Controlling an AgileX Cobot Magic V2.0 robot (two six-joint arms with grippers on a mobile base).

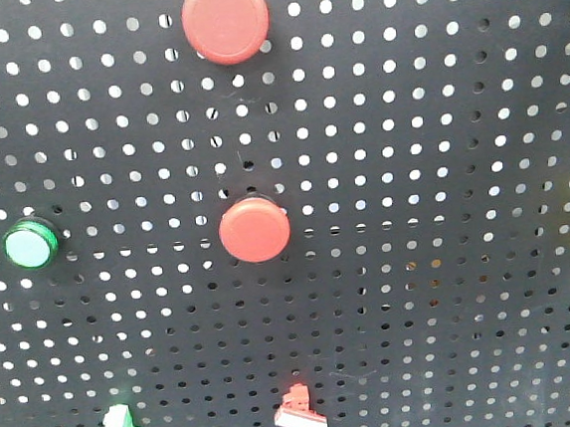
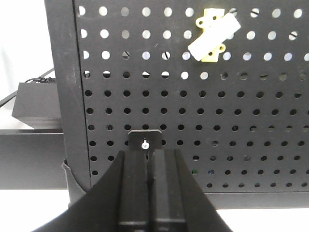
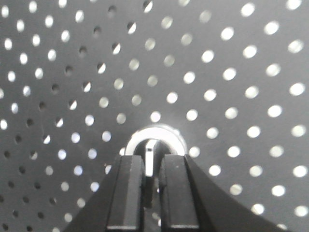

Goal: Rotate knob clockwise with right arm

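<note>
Knob (image 3: 154, 130) is half hidden behind right tool (image 3: 152, 163).

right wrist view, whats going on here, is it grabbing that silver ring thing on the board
Yes. The right gripper is closed on the flat tab of the silver-rimmed knob mounted on the black pegboard, in position to turn it. How far the knob has been turned cannot be told. The left gripper is shut on nothing and just faces a small black bracket low on the board. Neither arm shows in the front view.
</note>
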